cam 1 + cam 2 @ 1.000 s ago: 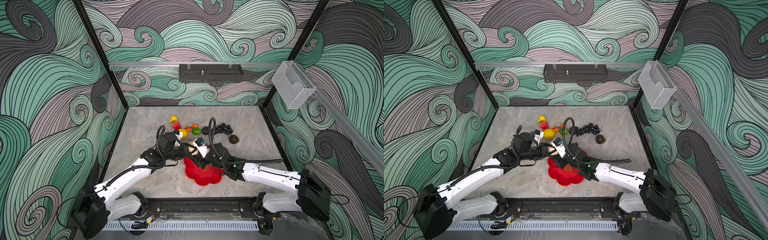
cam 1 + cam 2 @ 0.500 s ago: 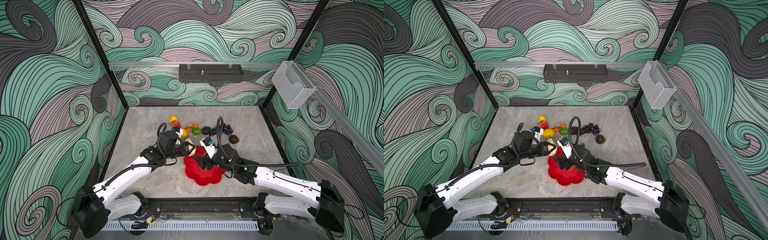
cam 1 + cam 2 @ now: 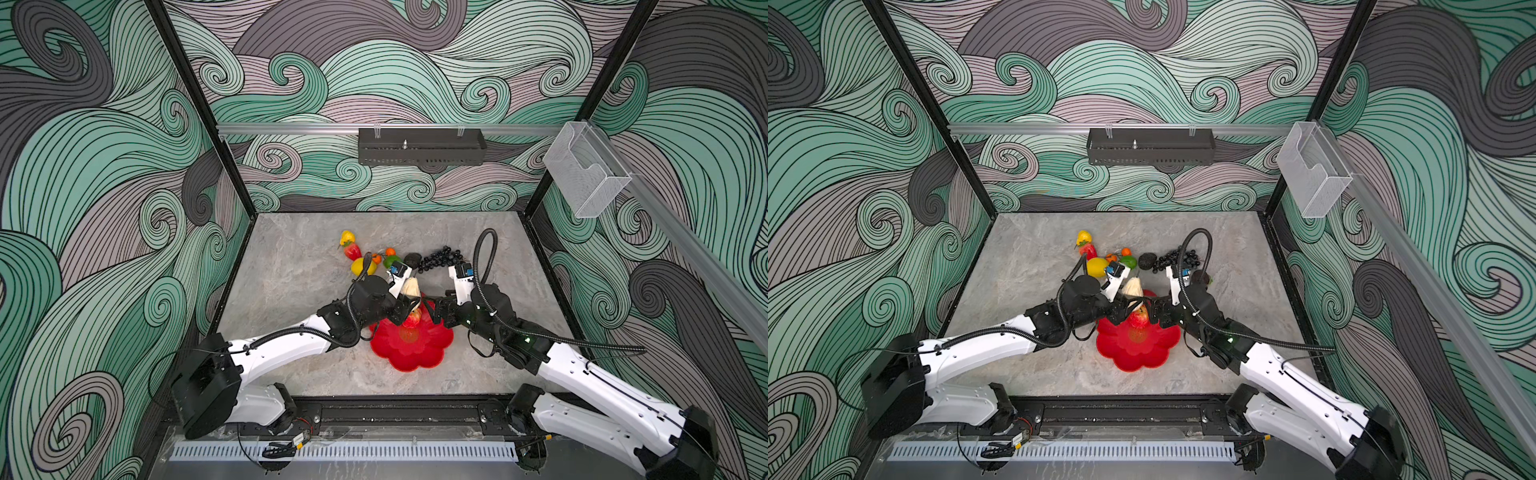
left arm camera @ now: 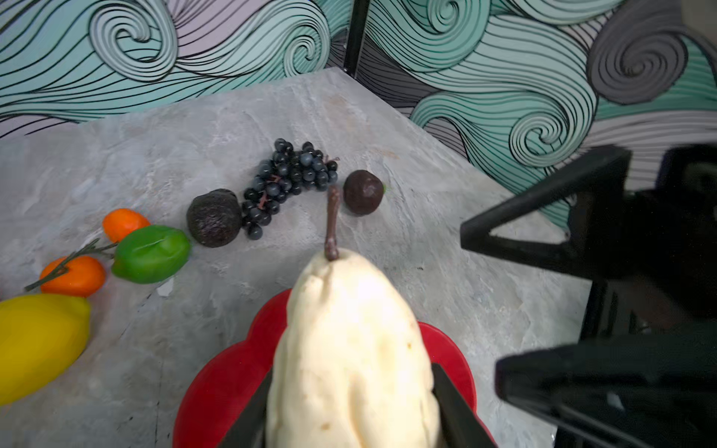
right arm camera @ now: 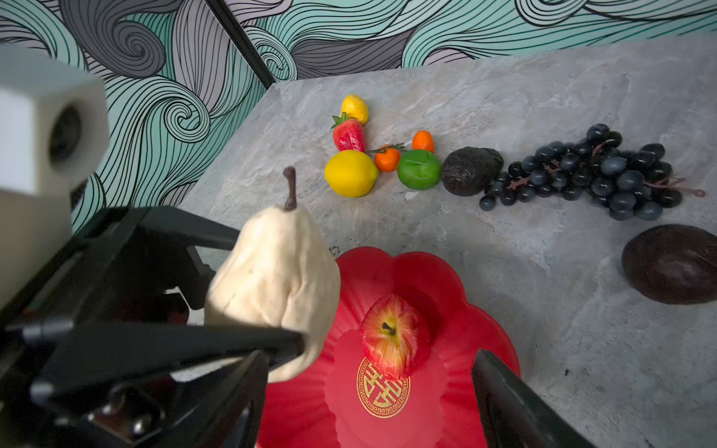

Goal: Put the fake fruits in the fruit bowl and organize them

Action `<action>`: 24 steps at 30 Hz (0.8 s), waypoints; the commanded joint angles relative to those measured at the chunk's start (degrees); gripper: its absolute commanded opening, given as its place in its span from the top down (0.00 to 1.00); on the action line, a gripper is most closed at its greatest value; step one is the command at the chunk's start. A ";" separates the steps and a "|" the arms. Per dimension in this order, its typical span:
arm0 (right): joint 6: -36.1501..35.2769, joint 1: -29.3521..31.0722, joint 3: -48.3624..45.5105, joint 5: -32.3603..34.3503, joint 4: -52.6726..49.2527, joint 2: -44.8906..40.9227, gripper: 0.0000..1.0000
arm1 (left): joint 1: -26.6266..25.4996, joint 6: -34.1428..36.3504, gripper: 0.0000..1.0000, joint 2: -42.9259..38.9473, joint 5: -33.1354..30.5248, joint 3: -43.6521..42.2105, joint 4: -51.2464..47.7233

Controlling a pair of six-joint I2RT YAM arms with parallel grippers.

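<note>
The red scalloped fruit bowl point(image 3: 419, 357) point(image 3: 1142, 353) point(image 5: 446, 294) holds a red-and-yellow apple point(image 3: 411, 320) point(image 3: 1139, 319) point(image 5: 394, 333). My left gripper point(image 4: 351, 388) point(image 3: 408, 302) is shut on a pale pear point(image 4: 349, 341) point(image 5: 275, 279) point(image 3: 1133, 286), stem up, above the bowl's far rim. My right gripper point(image 5: 370, 355) point(image 3: 432, 311) hovers open over the bowl with the apple below its gap, untouched. Behind the bowl lie a lemon point(image 5: 351, 172), lime point(image 5: 419, 169), strawberry point(image 5: 349, 135), two small oranges point(image 5: 387, 158), a grape bunch point(image 5: 593, 174) and two dark lumps point(image 5: 471, 170).
A small yellow fruit point(image 5: 355, 108) lies farthest back beside the strawberry. The brown lump point(image 5: 671, 263) point(image 3: 1200, 276) sits right of the bowl, close to my right wrist. The two grippers nearly meet above the bowl. Patterned walls enclose the grey table point(image 3: 299, 291).
My right gripper has opened and drawn back to the right, leaving the apple in the bowl. My left gripper has carried the pear to the right, over the bowl's far rim.
</note>
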 commanded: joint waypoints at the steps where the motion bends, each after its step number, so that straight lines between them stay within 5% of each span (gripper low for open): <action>1: 5.61 -2.12 -1.97 -2.09 1.30 -3.98 0.18 | -2.14 10.81 0.63 3.79 -0.57 0.87 8.11; 10: 7.09 -3.20 -0.42 -8.01 -0.91 -2.87 0.21 | -7.65 17.02 0.64 4.76 -3.53 -3.52 15.39; 24: 11.91 -3.11 0.30 -18.85 1.54 3.93 0.34 | -8.04 18.65 0.63 2.97 -5.86 -5.99 19.30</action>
